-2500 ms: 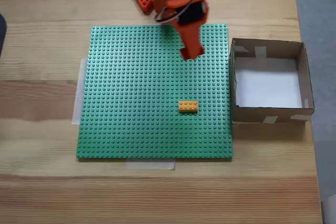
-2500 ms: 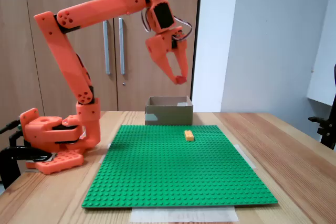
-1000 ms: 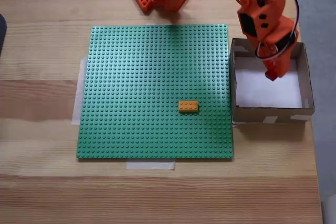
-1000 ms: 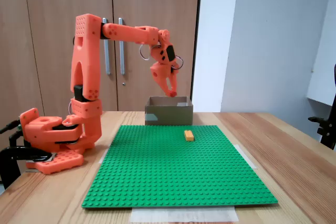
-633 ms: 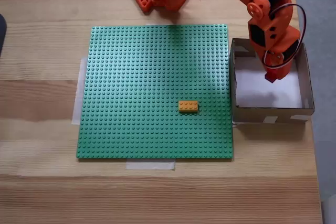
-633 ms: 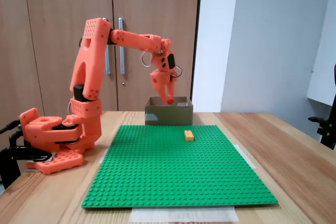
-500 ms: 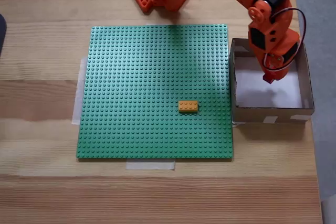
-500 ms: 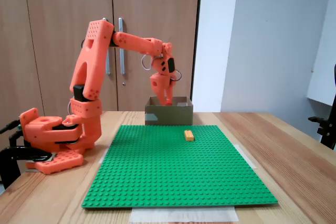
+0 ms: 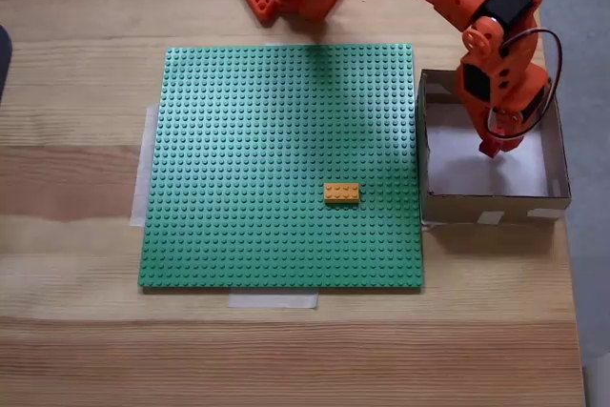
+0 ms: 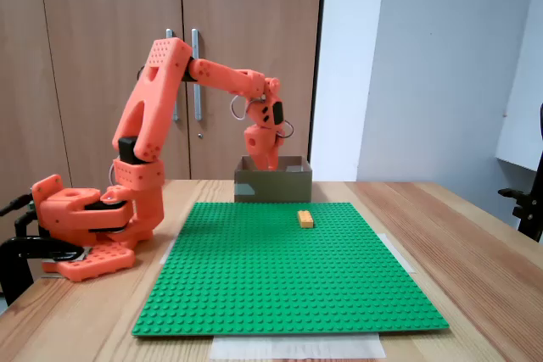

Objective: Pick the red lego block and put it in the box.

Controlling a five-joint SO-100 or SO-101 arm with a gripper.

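Over the box (image 9: 555,154), at 3 o'clock of the green baseplate (image 9: 281,164) from above, I log my gripper (image 9: 491,150) pointing down inside the walls; side view, gripper (image 10: 270,161) dipped behind box (image 10: 273,185) rim. Jaws: nearly together, a small gap between them. Red lego block: I cannot make it out. Orange-yellow brick (image 9: 342,193) on baseplate, toward 4 o'clock, well apart from gripper.

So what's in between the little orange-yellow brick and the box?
In a fixed view from above, just bare green studded baseplate lies between the orange-yellow brick and the box. Nothing else sits on that stretch.
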